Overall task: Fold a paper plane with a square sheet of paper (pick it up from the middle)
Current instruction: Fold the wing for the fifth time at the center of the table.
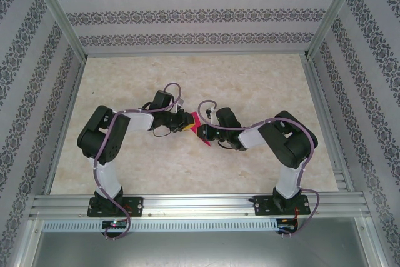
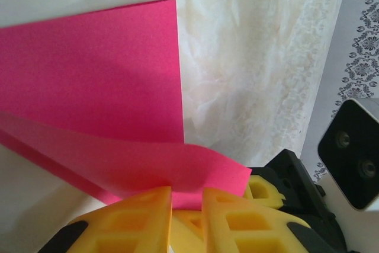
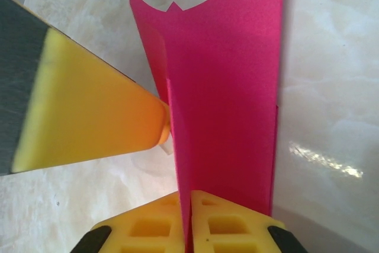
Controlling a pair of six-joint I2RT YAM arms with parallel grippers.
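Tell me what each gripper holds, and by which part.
Only the right gripper holds the pink paper. The left gripper is still slightly open at a curled-up edge; the right gripper pinches the edge nearest its own camera.

Beige marbled tbl, alu rail near edge

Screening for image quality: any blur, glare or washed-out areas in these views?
Right wrist: the yellow finger at left is badly out of focus, a glare streak lies on the table, the paper is sharp. Left wrist: paper crisp, table behind it washed out near white. Top external: even light, no glare.
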